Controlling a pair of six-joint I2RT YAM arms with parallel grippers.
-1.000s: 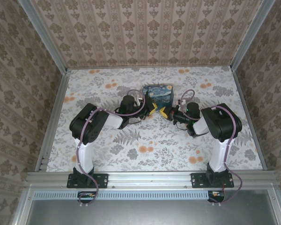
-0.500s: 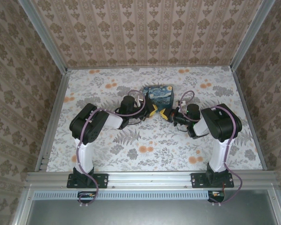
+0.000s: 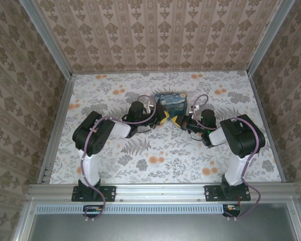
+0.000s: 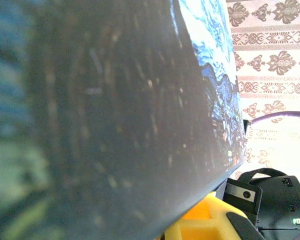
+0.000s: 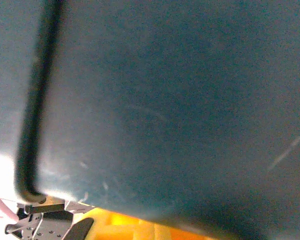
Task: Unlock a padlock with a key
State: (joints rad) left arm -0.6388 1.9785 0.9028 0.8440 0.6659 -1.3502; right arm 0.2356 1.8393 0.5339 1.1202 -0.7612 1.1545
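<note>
From above, you are seeing the left gripper (image 3: 164, 118) and right gripper (image 3: 177, 120) sitting tip to tip just in front of the starry-print box (image 3: 169, 99). Whatever is lying between their yellow fingers is showing too small to tell. In both wrist views, the box's dark side is blurring and running past the frame edges.

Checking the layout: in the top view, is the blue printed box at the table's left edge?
No, the blue printed box sits near the middle of the table, far from both sides.
</note>
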